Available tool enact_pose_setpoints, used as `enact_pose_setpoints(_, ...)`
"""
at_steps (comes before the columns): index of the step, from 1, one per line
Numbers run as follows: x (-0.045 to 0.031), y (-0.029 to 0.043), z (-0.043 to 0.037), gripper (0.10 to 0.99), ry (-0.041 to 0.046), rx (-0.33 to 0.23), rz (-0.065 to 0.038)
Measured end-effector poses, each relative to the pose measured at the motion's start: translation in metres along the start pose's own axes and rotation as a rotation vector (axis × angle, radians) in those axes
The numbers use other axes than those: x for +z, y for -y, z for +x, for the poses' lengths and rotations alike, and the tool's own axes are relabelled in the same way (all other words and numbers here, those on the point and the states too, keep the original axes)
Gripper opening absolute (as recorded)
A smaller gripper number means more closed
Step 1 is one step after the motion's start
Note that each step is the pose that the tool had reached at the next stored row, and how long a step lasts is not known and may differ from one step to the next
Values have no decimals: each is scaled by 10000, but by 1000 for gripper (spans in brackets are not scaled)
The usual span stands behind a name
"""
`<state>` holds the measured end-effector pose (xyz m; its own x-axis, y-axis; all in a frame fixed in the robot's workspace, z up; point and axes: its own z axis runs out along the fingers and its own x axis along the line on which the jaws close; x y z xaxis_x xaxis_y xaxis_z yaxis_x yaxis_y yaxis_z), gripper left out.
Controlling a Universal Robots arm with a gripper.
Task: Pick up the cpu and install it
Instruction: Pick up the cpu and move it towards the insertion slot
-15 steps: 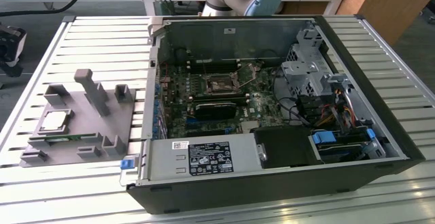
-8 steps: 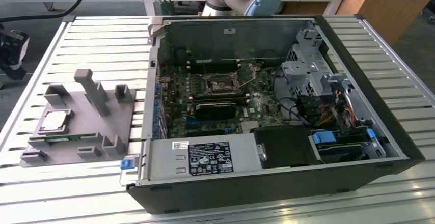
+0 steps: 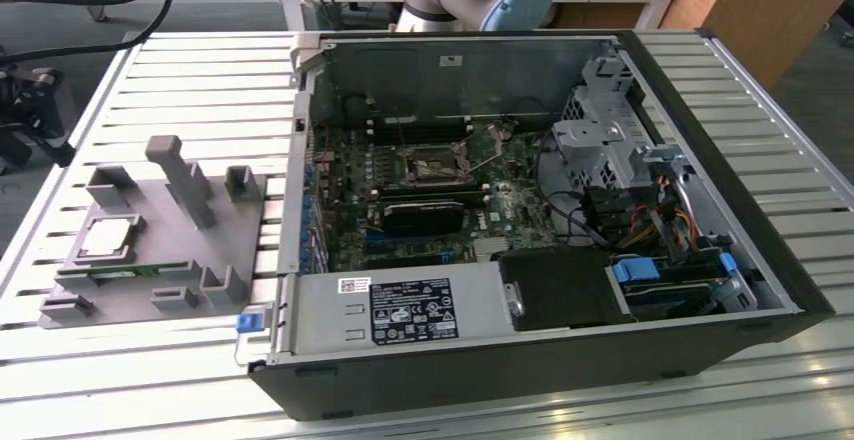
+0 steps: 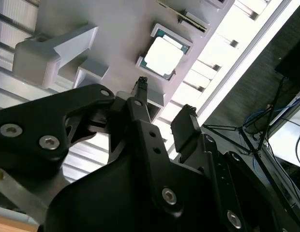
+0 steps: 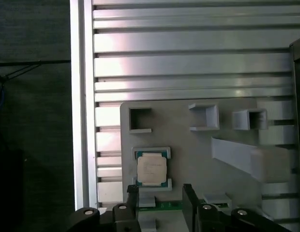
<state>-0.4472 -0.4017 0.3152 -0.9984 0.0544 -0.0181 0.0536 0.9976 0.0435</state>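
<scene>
Overhead, gaping pincer (image 5: 159, 193) near cpu (image 5: 151, 169)

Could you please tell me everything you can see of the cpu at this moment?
The cpu is a small flat square chip with a pale metal top and a thin greenish rim. It lies flat between raised brackets on the grey fixture. The gripper hovers near it, jaws open, not touching.

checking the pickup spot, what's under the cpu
The cpu lies in a bracketed nest on the grey fixture plate, itself on the slatted table. The nest floor beneath it is covered.
</scene>
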Motion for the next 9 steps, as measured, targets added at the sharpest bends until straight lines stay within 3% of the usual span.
enact_pose_setpoints(2, 34, 2, 1, 529, -1, -25, 0)
enact_pose_setpoints(9, 110, 5, 2, 529, -4, -72, -1)
